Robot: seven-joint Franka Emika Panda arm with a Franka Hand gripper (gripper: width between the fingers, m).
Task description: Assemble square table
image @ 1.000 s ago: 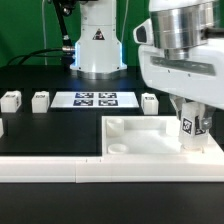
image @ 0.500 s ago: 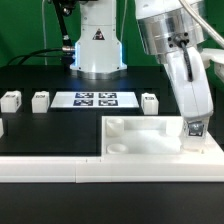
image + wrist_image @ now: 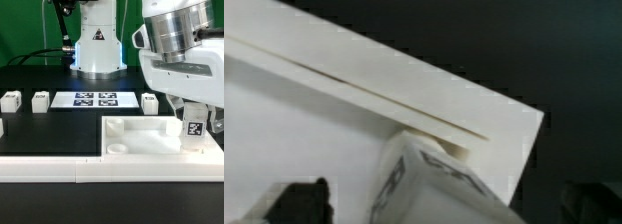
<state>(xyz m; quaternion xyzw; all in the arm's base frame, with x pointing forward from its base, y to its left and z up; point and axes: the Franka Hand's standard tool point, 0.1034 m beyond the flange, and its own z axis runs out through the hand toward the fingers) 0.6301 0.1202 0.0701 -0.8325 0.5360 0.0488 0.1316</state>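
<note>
The white square table top (image 3: 150, 132) with its raised rim lies at the exterior view's lower right. One white tagged leg (image 3: 193, 126) stands upright in its near right corner. My gripper (image 3: 192, 114) is straight above this leg, with a finger on each side. In the wrist view the leg (image 3: 441, 185) rises between the dark fingertips (image 3: 295, 203), with a gap on both sides, so the gripper is open around it. The top's corner and rim (image 3: 393, 95) show behind the leg. Three loose legs (image 3: 11, 99) (image 3: 40, 99) (image 3: 150, 100) stand on the black table.
The marker board (image 3: 95, 99) lies at the back middle, in front of the robot base (image 3: 97, 45). A long white border rail (image 3: 55, 166) runs along the front. Another small white part (image 3: 2, 127) sits at the exterior view's left edge.
The wrist swung round about the leg half a second ago and has turned back to nearly where it was a second ago. The leg stays upright in the same corner.
</note>
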